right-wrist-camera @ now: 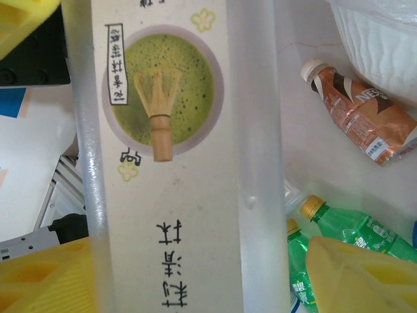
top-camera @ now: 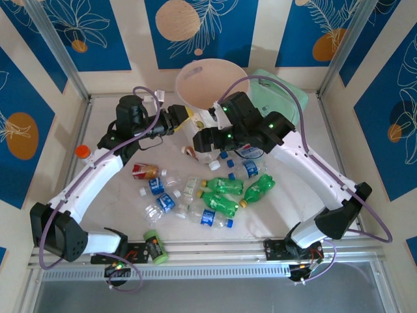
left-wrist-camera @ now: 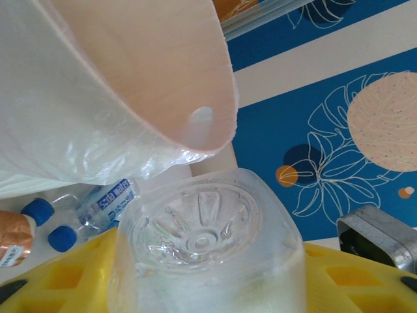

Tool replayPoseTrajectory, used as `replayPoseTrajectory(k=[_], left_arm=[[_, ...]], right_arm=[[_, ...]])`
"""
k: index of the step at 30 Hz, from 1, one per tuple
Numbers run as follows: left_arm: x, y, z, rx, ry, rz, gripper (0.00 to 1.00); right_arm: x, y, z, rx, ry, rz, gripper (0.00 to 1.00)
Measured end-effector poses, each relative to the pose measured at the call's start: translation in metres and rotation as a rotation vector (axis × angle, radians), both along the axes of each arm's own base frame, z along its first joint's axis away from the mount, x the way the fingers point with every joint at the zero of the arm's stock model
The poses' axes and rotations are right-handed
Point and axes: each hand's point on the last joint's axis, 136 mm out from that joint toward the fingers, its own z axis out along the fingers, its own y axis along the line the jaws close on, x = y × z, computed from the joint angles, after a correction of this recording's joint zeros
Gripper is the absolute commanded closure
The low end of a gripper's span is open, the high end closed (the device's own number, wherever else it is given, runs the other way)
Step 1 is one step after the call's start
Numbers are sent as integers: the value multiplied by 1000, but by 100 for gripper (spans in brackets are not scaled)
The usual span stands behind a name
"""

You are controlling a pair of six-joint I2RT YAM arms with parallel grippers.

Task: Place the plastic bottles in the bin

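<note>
Green bottles (top-camera: 219, 204) number three; left tool (top-camera: 180, 122) grips one clear bottle (left-wrist-camera: 205, 251).

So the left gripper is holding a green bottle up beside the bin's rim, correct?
Not quite. The bottle in the left gripper is clear, not green, as the left wrist view shows. It is held up beside the rim of the bin.

Robot lab cell, this, staged pen. My two arms (top-camera: 91, 176) bolted to aluminium rail (top-camera: 215, 251) at near edge of white table (top-camera: 111, 111). Bare aluminium posts (top-camera: 55, 49) in far corners. Walls (top-camera: 71, 26) around me: printed blue panels, leaf pattern, cream stripes. Purple cables (top-camera: 273, 77) trailing along both my arms.
</note>
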Motion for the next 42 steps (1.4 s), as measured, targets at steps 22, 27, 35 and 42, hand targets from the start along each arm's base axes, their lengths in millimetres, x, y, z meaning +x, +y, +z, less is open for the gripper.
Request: replayPoseTrajectory(k=[22, 27, 35, 42], left_arm=[[7, 5, 54, -1, -118, 44, 0], [14, 37, 73, 101, -216, 227, 0], [26, 67, 39, 281, -159, 366, 3], [20, 76, -41, 411, 10, 364, 8]], right_arm=[[23, 2, 22, -24, -103, -24, 49], [54, -9, 57, 22, -181, -106, 49], [112, -20, 94, 58, -287, -227, 49], [164, -24, 85, 43, -304, -291, 50]])
